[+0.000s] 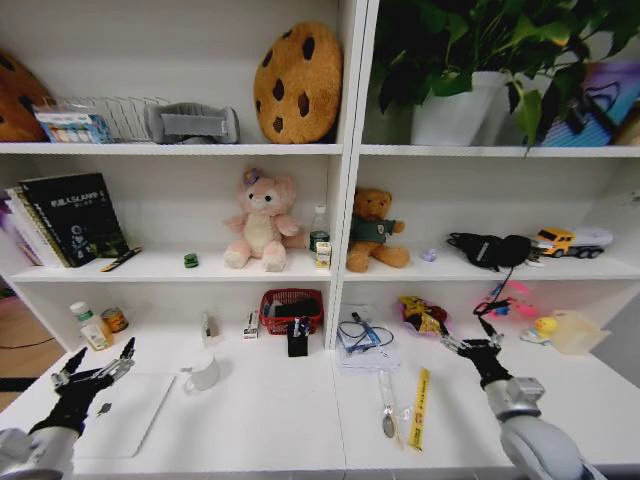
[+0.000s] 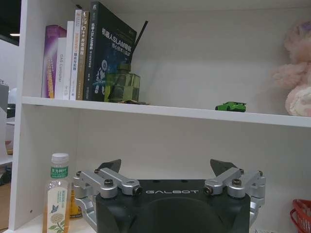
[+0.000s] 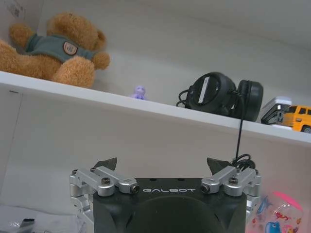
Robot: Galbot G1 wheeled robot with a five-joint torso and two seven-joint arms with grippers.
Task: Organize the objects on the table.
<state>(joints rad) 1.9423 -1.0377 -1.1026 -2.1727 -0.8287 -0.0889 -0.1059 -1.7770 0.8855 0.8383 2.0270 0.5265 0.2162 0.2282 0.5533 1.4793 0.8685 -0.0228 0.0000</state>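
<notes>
On the white table a flat silver laptop lies closed at the front left. My left gripper hovers open at the left, holding nothing. A tiny green toy car sits on the shelf above and is also in the left wrist view, beyond the open left gripper. My right gripper hangs open and empty at the right, near a colourful toy. In the right wrist view the right gripper faces the shelf with black headphones.
A white mug, a red basket, a black holder, a blue cable on papers, a yellow ruler and a bagged spoon lie mid-table. A bottle and a can stand at the back left. A clear box sits far right.
</notes>
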